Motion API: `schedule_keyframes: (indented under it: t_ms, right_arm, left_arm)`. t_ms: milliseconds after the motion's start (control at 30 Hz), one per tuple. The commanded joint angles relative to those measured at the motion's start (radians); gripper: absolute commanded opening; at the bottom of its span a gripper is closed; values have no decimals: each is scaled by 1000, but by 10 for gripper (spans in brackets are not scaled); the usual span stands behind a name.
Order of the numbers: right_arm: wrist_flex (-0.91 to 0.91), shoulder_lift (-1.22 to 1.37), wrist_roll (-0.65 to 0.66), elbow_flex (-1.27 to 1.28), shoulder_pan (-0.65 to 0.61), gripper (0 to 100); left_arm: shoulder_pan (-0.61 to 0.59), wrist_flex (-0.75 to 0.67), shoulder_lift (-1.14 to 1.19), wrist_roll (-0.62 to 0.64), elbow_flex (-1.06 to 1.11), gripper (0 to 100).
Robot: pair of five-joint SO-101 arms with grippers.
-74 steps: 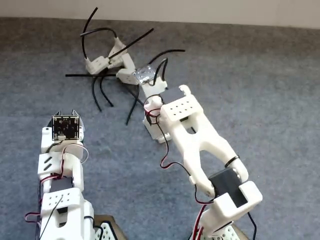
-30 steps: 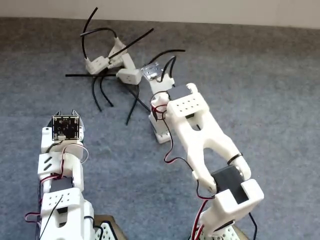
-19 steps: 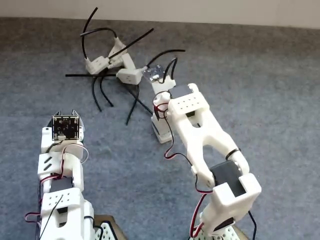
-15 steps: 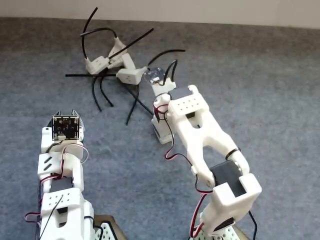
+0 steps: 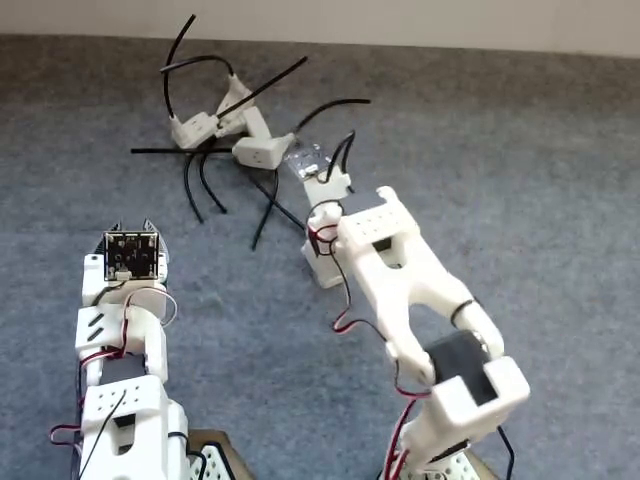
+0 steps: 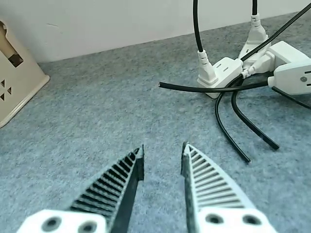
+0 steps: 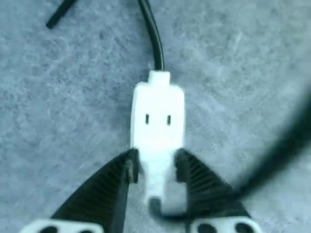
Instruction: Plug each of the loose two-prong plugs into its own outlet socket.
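Grey carpet (image 5: 520, 180) under a tangle of white plugs and sockets on black cords (image 5: 215, 125); white two-slot outlet socket (image 5: 328, 182) just beside that tangle, on the arms' side.

Black ribbed left gripper (image 6: 162, 155) parted on nothing, well short of the tangle.

Right gripper (image 7: 155, 162) open around the socket's end away from its cord. Best to get the hold square and both slots clear for straight prong entry. Unclear whether resting on carpet or lifted; that end partly hidden.
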Motion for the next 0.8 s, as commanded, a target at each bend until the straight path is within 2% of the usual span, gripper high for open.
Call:
schedule_keyframes:
  t_ms: [0, 133, 267, 333, 433, 667, 767]
  right_arm:
    - [5, -8, 6, -47, -41, 202]
    - [13, -2, 6, -91, -97, 202]
    - [5, 16, 5, -93, -85, 198]
    - [5, 51, 5, -99, -59, 144]
    - [1, 110, 5, -137, -19, 5]
    - [5, 154, 12, -312, 93, 32]
    - [5, 136, 86, -390, 124, 32]
  left_arm:
    - [1, 5, -15, 0, 16, 133]
    - [1, 5, -15, 0, 16, 133]
    - [1, 5, -15, 0, 16, 133]
    - [1, 5, -15, 0, 16, 133]
    - [1, 5, -15, 0, 16, 133]
    - [1, 5, -15, 0, 16, 133]
    - [1, 5, -15, 0, 16, 133]
